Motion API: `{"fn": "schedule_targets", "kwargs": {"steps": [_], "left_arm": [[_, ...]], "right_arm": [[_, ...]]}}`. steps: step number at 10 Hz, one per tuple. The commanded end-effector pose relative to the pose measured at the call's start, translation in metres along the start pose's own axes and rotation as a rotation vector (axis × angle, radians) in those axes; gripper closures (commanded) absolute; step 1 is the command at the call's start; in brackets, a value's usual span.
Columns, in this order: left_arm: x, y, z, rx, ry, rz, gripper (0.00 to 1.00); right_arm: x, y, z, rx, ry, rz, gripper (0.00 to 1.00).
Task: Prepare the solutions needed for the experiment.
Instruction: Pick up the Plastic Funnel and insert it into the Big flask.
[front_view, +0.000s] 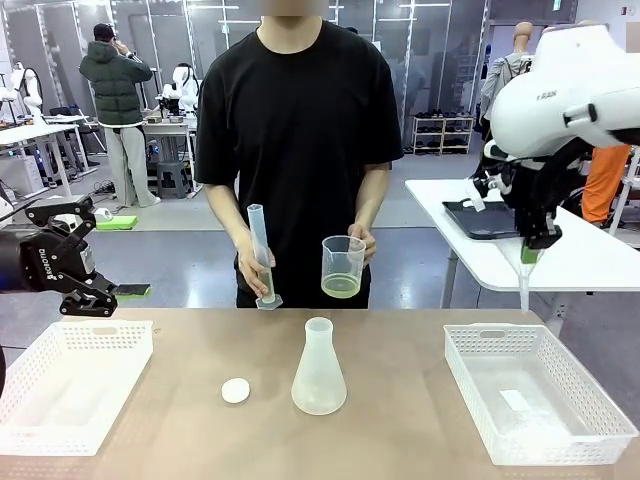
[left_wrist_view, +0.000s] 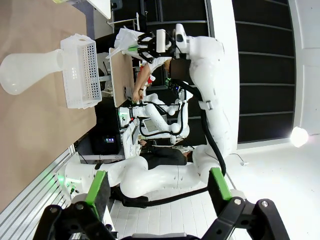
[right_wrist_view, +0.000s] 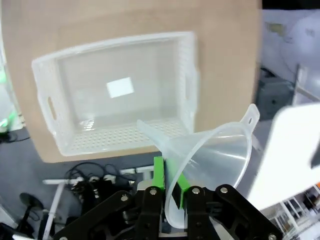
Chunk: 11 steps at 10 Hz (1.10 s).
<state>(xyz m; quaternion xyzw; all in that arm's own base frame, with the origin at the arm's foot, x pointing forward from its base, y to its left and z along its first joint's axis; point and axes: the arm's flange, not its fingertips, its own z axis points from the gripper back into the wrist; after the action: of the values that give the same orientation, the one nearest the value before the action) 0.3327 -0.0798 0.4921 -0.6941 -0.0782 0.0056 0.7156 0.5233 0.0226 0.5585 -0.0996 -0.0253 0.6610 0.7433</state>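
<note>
The person at the far side holds a clear beaker (front_view: 343, 266) with pale yellow-green liquid (front_view: 341, 287) at its bottom, and in the other hand a tilted graduated cylinder (front_view: 261, 252) with a greenish tint near its base. An empty translucent conical flask (front_view: 319, 370) (left_wrist_view: 27, 72) stands mid-table. My right gripper (front_view: 529, 250) (right_wrist_view: 172, 192) hangs above the right basket, shut on a translucent funnel (front_view: 525, 280) (right_wrist_view: 212, 157). At the table's left edge my left gripper (front_view: 88, 293) (left_wrist_view: 157, 190) hovers open with nothing in it.
A white basket (front_view: 70, 385) sits at the table's left, another (front_view: 535, 395) (right_wrist_view: 120, 95) (left_wrist_view: 82, 75) at the right with a white slip inside. A small white round cap (front_view: 235, 390) lies left of the flask.
</note>
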Motion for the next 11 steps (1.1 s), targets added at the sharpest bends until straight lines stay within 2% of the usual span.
{"fn": "schedule_targets", "kwargs": {"steps": [1,4,5,9,10,11], "left_arm": [[-0.001,-0.001,-0.001,-0.01,0.007,0.0,0.0],[-0.001,-0.001,-0.001,-0.01,0.007,0.0,0.0],[-0.001,-0.001,-0.001,-0.01,0.007,0.0,0.0],[-0.001,-0.001,-0.001,-0.01,0.007,0.0,0.0],[-0.001,-0.001,-0.001,-0.01,0.007,0.0,0.0],[-0.001,-0.001,-0.001,-0.01,0.007,0.0,0.0]], "right_arm": [[0.001,0.025,0.004,-0.139,0.025,-0.058,1.0],[-0.002,0.031,0.012,-0.186,0.016,-0.109,1.0],[-0.003,0.024,0.025,-0.149,-0.005,-0.051,1.0],[-0.003,0.024,0.025,-0.149,-0.005,-0.051,1.0],[-0.002,0.028,0.023,-0.156,-0.011,-0.06,0.94],[0.015,0.027,0.031,-0.237,-0.026,0.016,0.94]]}}
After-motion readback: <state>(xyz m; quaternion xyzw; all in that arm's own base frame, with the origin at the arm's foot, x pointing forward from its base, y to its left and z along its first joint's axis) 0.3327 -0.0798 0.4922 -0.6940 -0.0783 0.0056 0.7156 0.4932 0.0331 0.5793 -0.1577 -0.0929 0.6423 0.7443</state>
